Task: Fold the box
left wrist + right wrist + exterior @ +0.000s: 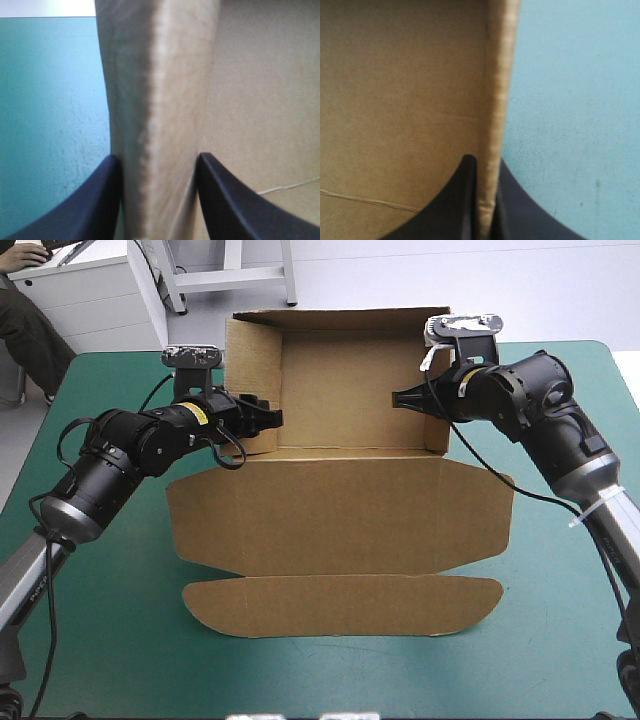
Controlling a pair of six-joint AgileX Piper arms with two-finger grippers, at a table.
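The brown box (340, 505) lies mid-table with its back and side walls raised and its lid panel and front flap (345, 605) flat toward the near edge. My left gripper (272, 420) reaches in from the left. It is shut on the thick, doubled left side wall (160, 100), one black finger (107, 200) outside and one inside. From the right, my right gripper (400, 400) is shut on the thin right side wall (496, 100), whose edge runs straight out from between its fingers (465, 200). The right gripper (485, 159) has the box's inner floor on one side.
Bare teal-green cover (110, 620) lies to the left of the box, and more of the cover (570, 640) to its right. The flat front flap ends a short way from the table's near edge. The box's back wall (350, 390) stands near the far edge.
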